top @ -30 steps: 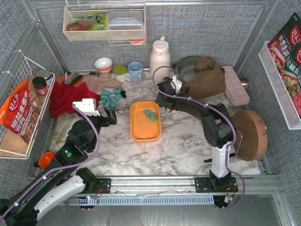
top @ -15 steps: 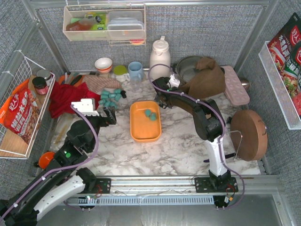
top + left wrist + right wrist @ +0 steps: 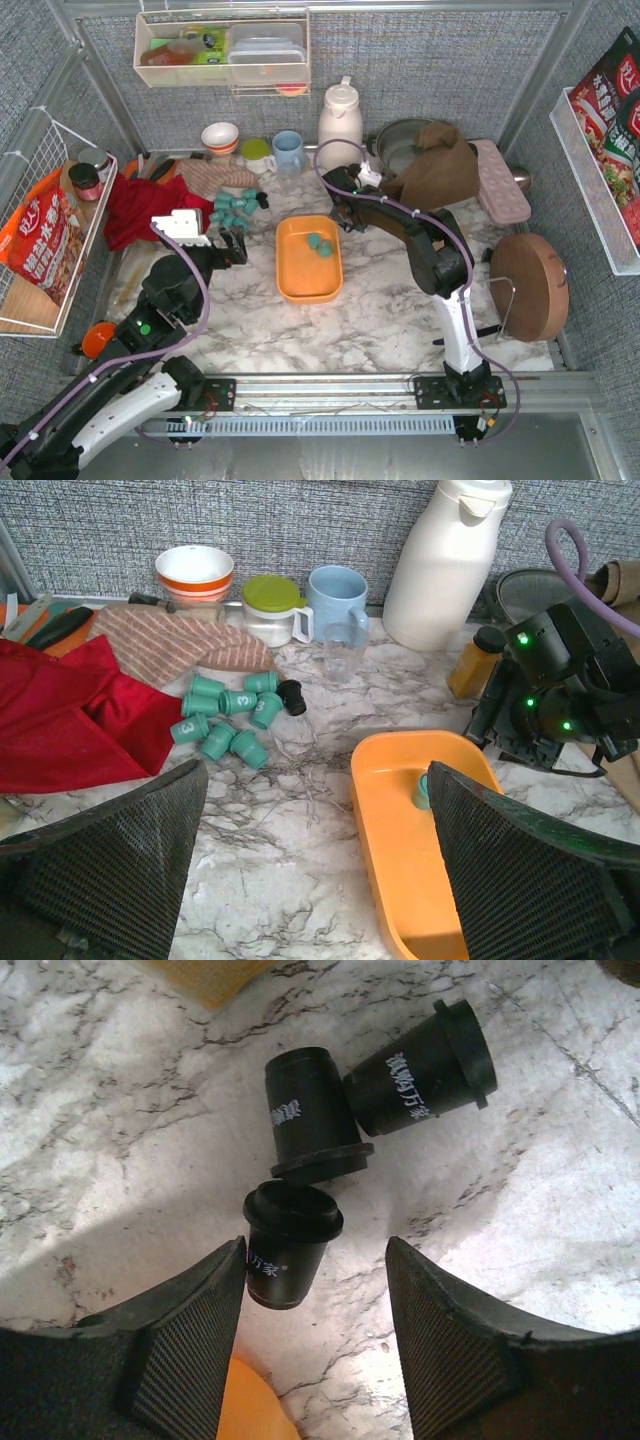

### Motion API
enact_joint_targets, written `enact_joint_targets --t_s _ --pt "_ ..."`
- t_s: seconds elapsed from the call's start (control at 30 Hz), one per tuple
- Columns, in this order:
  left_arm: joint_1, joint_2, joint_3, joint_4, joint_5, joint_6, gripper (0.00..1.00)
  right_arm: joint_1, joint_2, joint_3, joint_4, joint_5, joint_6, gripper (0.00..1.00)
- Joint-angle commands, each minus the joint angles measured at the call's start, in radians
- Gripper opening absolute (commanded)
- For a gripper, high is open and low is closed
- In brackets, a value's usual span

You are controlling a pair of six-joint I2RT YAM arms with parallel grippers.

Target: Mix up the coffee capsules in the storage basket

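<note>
In the storage basket (image 3: 305, 276) I count two coffee capsules (image 3: 320, 243); left gripper (image 3: 315, 775) gapes empty, right gripper (image 3: 315, 1257) open astride a black capsule (image 3: 288, 1245).

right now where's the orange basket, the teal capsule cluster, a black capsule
orange basket (image 3: 305, 272): top view, bare floor
teal capsule cluster (image 3: 240, 701): left wrist view, middle capsule
black capsule (image 3: 288, 1255): right wrist view, its side wall

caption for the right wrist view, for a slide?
Right gripper open over three black coffee capsules on the marble table.
</note>
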Motion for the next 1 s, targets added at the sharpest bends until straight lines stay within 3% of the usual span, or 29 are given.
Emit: enact_joint_targets --t_s 0.0,0.23,0.53,0.97 --pt "0.001 0.001 0.005 0.004 -0.008 0.009 0.99 0.001 -0.004 -0.007 -0.059 0.032 0.011 0.62" --pt "0.003 0.004 0.005 0.004 -0.009 0.009 0.99 -0.002 -0.03 -0.041 -0.061 0.051 0.003 0.58" --pt "0.003 0.004 0.004 0.005 -0.013 0.008 0.99 -0.01 -0.041 -0.058 -0.041 0.054 -0.039 0.41" --pt "0.006 0.024 0.001 0.005 -0.022 0.011 0.99 -0.018 -0.104 -0.128 0.004 0.047 -0.114 0.28"
